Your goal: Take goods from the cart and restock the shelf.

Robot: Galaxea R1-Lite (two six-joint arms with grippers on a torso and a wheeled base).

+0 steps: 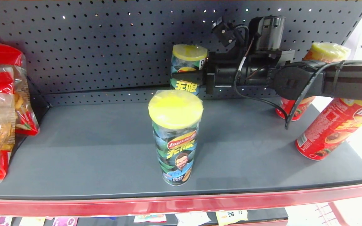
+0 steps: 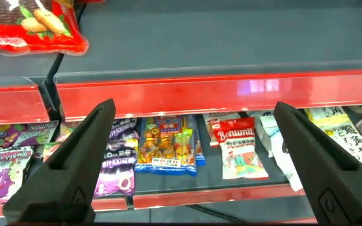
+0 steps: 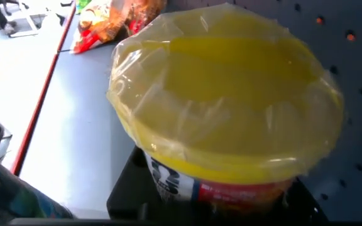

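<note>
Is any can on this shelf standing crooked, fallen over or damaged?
The near red can at the right end of the shelf looks tilted, top leaning outward, though the camera angle may cause part of that. The front green can stands upright; the right gripper holds the rear green can upright. No dents or spills show.

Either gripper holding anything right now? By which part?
Right gripper grips the rear green chip can around its mid-body. Left gripper is open and empty.

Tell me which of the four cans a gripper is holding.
The rear green can, by the pegboard: the right gripper is shut on it. The front green can, near red can and far red can are untouched.
</note>
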